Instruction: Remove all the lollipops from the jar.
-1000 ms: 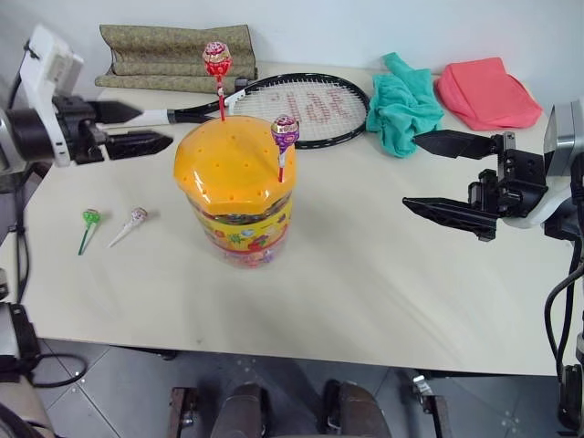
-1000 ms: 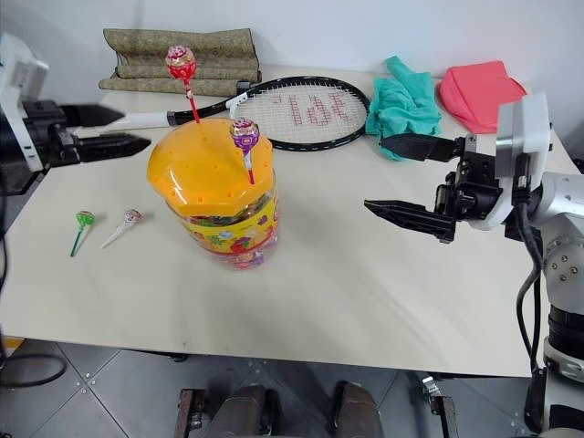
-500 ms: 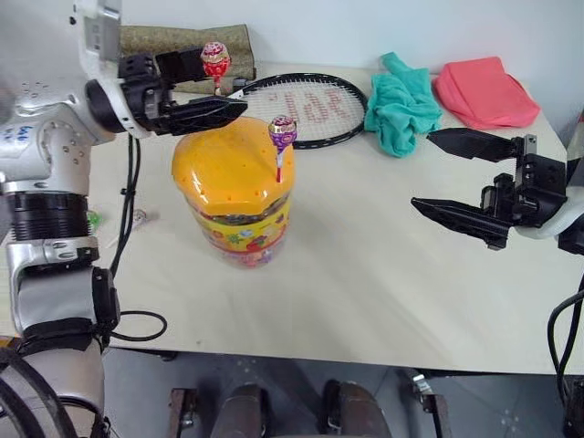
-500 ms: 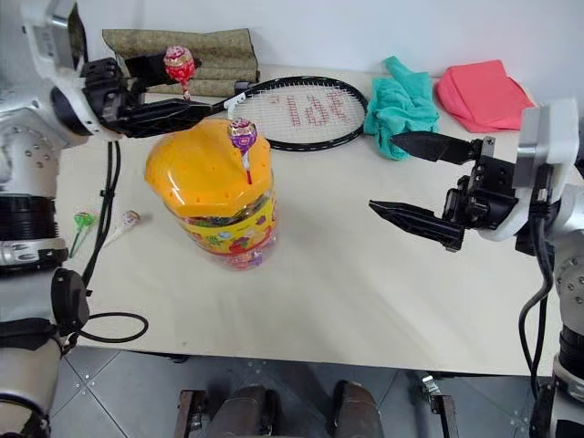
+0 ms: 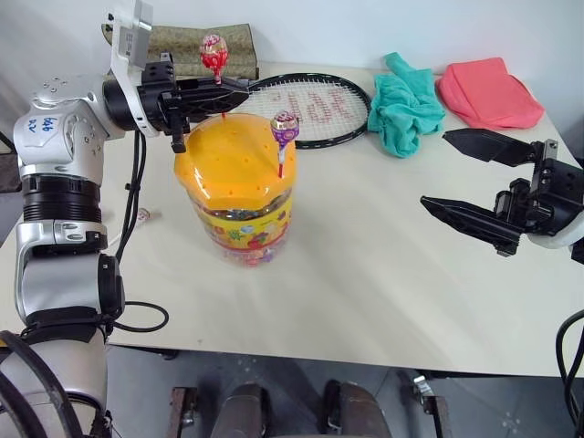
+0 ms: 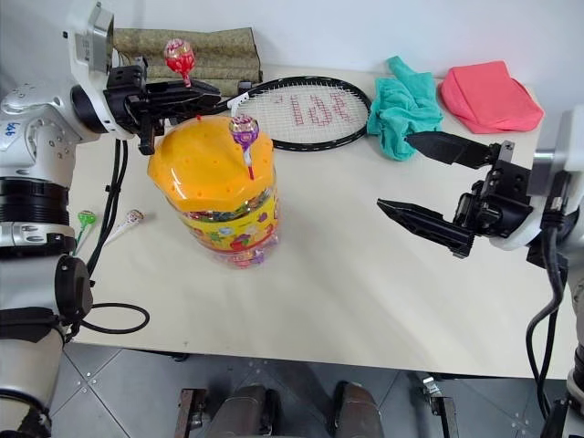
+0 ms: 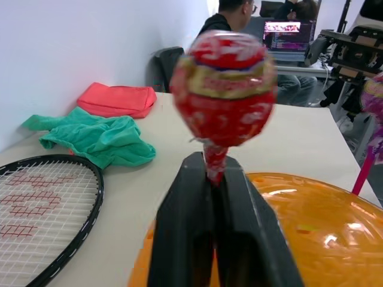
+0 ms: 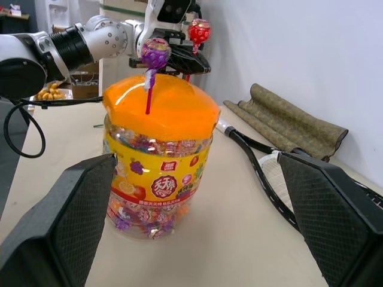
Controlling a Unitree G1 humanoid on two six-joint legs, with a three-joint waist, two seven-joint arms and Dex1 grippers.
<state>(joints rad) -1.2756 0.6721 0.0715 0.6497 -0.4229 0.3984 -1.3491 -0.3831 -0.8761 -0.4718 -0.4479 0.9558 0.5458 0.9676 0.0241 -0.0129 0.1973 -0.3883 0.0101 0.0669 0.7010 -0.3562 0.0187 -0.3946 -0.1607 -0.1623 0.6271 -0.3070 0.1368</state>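
Now left gripper (image 7: 222, 179) pinches red lollipop (image 7: 224, 89) stick

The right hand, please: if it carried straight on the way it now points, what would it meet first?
Most likely the jar: it stands left of centre between the open right hand fingers, with bare table before it; depth is uncertain.

Red "JOL"-like letters on racket (image 5: 306, 108) strings, mirrored.

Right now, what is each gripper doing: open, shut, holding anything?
Left gripper: shut on the red lollipop's stick, above the jar's orange lid.
Right gripper: open, holding nothing.
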